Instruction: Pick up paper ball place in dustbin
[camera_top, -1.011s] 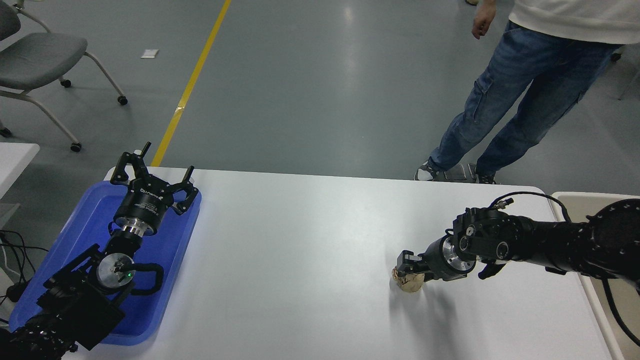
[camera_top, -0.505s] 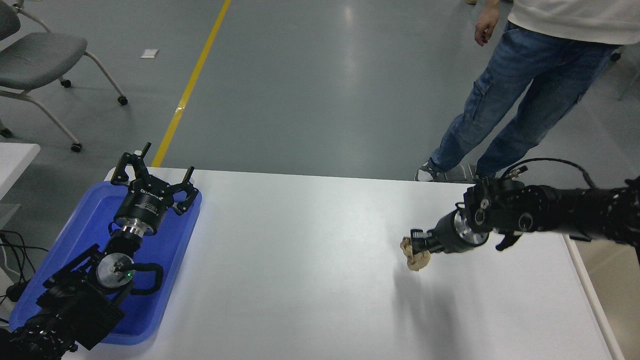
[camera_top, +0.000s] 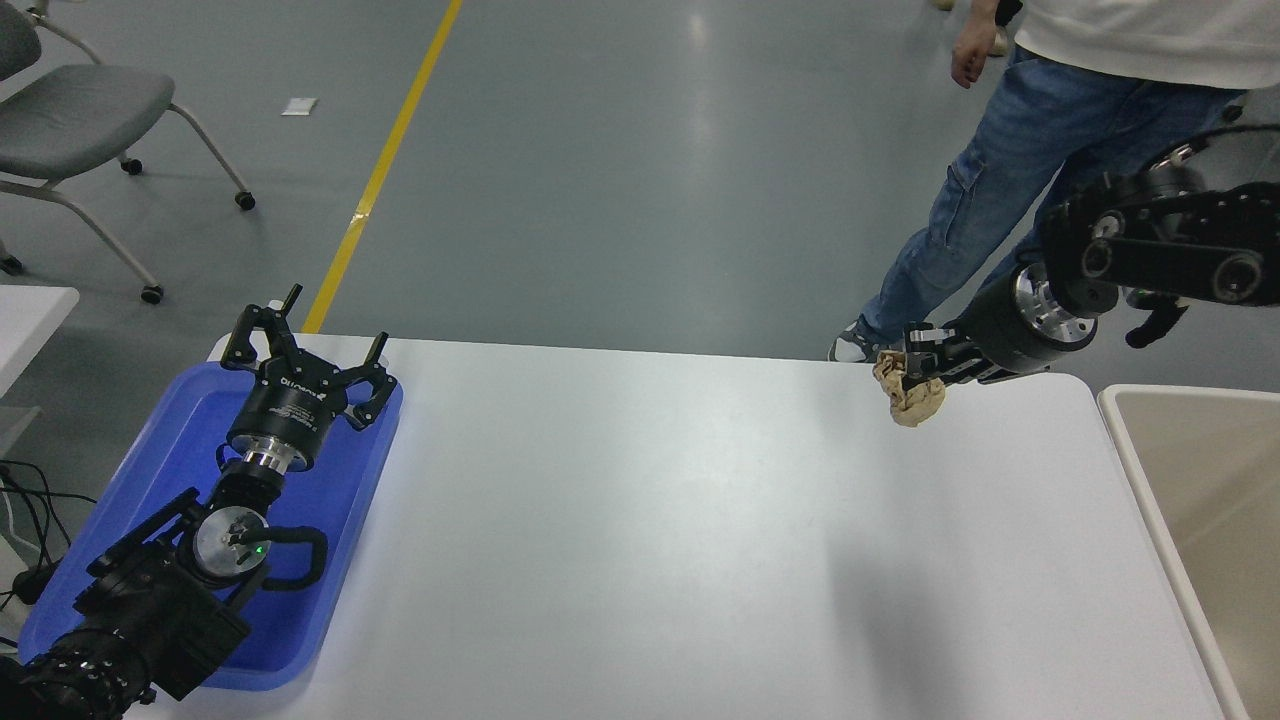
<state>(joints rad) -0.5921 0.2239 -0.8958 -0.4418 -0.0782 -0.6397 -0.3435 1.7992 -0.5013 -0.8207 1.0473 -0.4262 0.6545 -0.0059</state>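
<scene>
The tan-brown paper ball (camera_top: 912, 397) hangs in my right gripper (camera_top: 912, 372), which is shut on it and holds it well above the white table (camera_top: 640, 520), near the far right part. The right arm comes in from the right edge, raised high. The beige dustbin (camera_top: 1130, 460) stands at the table's right end, to the right of and below the ball; only its left part shows. My left gripper (camera_top: 300, 340) is open and parked over the blue tray (camera_top: 160, 450) at the lower left.
A person in jeans (camera_top: 1010, 190) stands on the floor just beyond the table's far right corner, close behind my right gripper. A grey chair (camera_top: 80, 110) stands at the far left. A yellow floor line (camera_top: 385, 165) runs past the tray.
My right gripper has lifted the paper ball off the table and carried it up, away and to the right, toward the dustbin. More of the dustbin's left part has come into view. The left arm has not moved.
</scene>
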